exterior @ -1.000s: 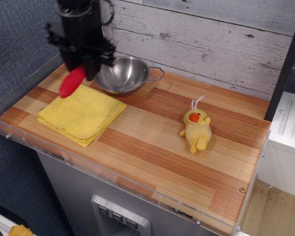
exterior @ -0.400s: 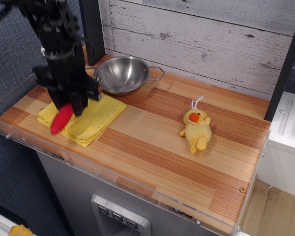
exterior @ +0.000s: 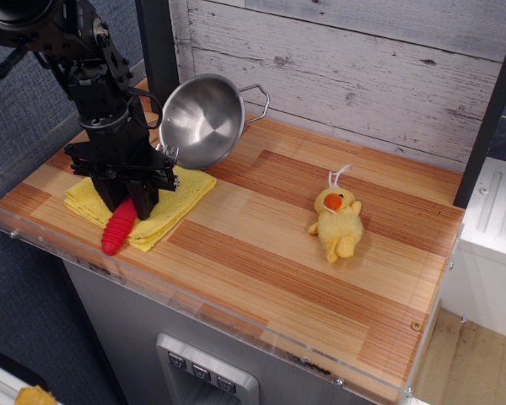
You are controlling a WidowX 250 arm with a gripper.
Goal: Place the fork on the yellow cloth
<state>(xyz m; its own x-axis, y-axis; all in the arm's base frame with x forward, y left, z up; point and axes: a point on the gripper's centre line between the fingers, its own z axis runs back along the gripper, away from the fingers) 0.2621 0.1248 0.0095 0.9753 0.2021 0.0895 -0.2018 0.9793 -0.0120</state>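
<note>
The fork shows its ribbed red handle (exterior: 118,229), sticking down and forward from my gripper (exterior: 128,201); its tines stick out behind the fingers. The handle's lower end rests at the front edge of the yellow cloth (exterior: 184,186) and reaches slightly past it. My black gripper stands low over the cloth's middle, shut on the handle's upper end. The cloth lies at the left end of the wooden counter (exterior: 278,228), partly covered by the gripper.
A steel bowl (exterior: 201,125) is tipped up on its edge right behind the gripper, touching the arm, its inside facing the camera. A small yellow plush duck (exterior: 337,224) sits mid-right. A clear plastic rim (exterior: 194,308) lines the counter's front. The plank wall is close behind.
The gripper has moved from beside the bowl down onto the cloth with the fork. The bowl, flat before, now stands tilted on its edge against the arm.
</note>
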